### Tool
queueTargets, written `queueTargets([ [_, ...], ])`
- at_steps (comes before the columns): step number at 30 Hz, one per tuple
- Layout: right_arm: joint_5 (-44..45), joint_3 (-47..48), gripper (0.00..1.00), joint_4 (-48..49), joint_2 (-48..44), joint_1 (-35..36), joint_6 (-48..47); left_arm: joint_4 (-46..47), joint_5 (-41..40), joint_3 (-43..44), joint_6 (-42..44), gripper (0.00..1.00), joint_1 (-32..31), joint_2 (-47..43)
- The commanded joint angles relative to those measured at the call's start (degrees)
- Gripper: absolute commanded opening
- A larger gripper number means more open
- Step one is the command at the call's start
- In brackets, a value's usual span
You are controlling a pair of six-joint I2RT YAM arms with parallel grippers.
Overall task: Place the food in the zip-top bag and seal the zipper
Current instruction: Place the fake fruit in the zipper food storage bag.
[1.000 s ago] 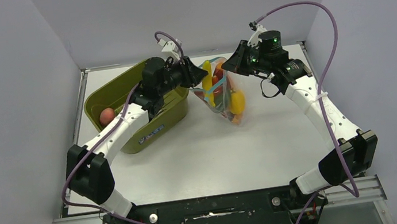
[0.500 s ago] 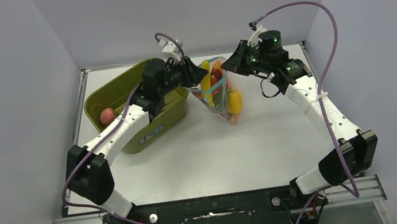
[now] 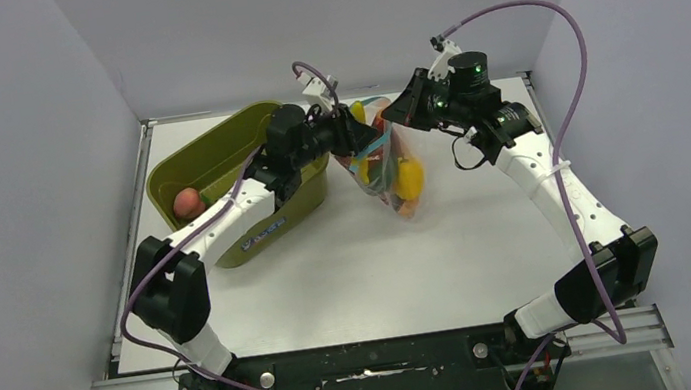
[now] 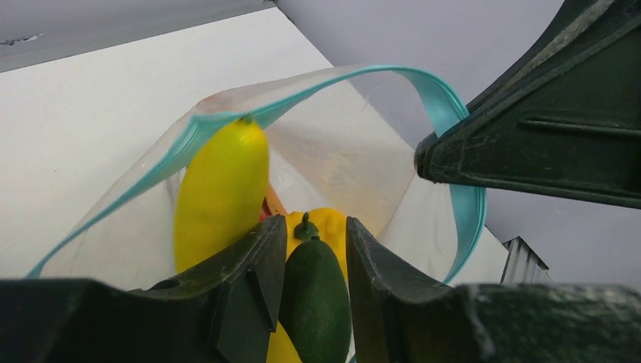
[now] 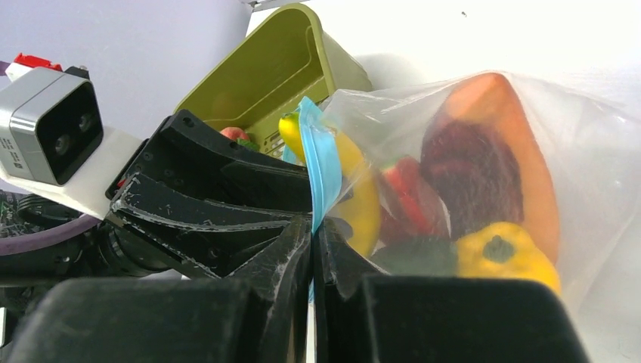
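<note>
The zip-top bag (image 3: 390, 164) hangs upright over the table with its mouth open and holds several food pieces, yellow, red and orange. My right gripper (image 5: 312, 223) is shut on the light-blue zipper (image 5: 317, 159) and holds the bag's right edge up (image 3: 397, 113). My left gripper (image 4: 310, 227) is shut on a dark green food piece (image 4: 316, 299) and sits in the open mouth, above a yellow pepper (image 4: 332, 221) and beside a long yellow piece (image 4: 219, 189). The zipper (image 4: 446, 98) loops around the left fingers. A peach food piece (image 3: 185, 202) lies in the bin.
The olive-green bin (image 3: 215, 157) stands at the back left, directly under my left forearm and beside the bag. The enclosure walls close in the back and both sides. White table surface (image 3: 361, 264) lies in front of the bag.
My left gripper has moved right, away from the bin, and now sits in the bag's mouth with the dark green piece. The right gripper has kept its hold on the zipper.
</note>
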Motion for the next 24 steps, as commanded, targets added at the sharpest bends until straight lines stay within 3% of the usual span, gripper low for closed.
queueTargets([
  [1, -1.9, 3.5, 0.0, 6.2, -1.4, 0.6, 0.2, 5.6, 2.7, 4.5, -0.2, 0.33, -0.9, 0.6],
  [10, -0.5, 3.1, 0.0, 5.3, -2.3, 0.6, -0.5, -6.0, -3.7, 5.7, 0.0, 0.35, -0.3, -4.6],
  [16, -0.3, 3.5, 0.0, 5.3, -2.2, 0.6, -1.3, -13.2, -8.0, 4.7, 4.3, 0.5, -0.1, -8.3],
  [24, -0.4, 3.9, 0.0, 5.3, -2.1, 0.5, -1.0, -11.1, -9.0, 2.9, 5.3, 0.52, 1.1, -7.8],
])
